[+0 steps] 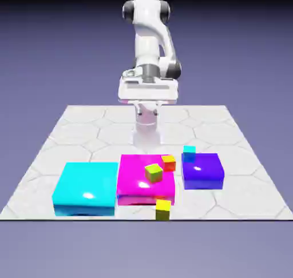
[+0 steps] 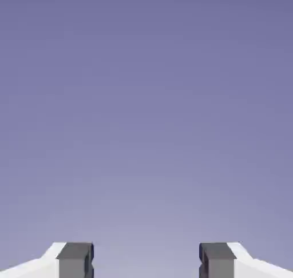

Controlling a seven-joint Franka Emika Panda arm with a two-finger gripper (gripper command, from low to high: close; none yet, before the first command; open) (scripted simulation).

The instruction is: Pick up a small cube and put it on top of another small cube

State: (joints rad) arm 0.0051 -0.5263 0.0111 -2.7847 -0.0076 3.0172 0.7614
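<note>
Exterior and hand views. The white arm [image 1: 150, 48] stands folded near the table's middle, behind the blocks, its hand held level and high, well apart from every block. In the hand view the gripper [image 2: 146, 261] shows two grey fingertips [image 2: 75, 259] set wide apart with only the blue-violet backdrop [image 2: 146, 99] between them; it holds nothing.

Blocks on the hexagon-patterned table [image 1: 57, 139], near to far. Small cubes, four in all; large flat blocks, three in all.

Nearest, a yellow small cube [image 1: 163, 209] sits at the table's near edge, just in front of the magenta block's near corner on the exterior view's right.

Behind it the three large blocks lie in a row along the near edge: a cyan block [image 1: 86, 188] on the exterior view's left, a magenta block [image 1: 137, 182] in the middle, touching or nearly touching the cyan one, and a purple block [image 1: 202, 170] on the exterior view's right, set apart by a narrow gap.

An olive-yellow small cube [image 1: 153, 172] rests tilted on top of the magenta block. An orange small cube [image 1: 168, 162] sits at that block's far corner on the exterior view's right. Farthest, a cyan small cube [image 1: 189, 152] stands on top of the purple block, at its far edge.
</note>
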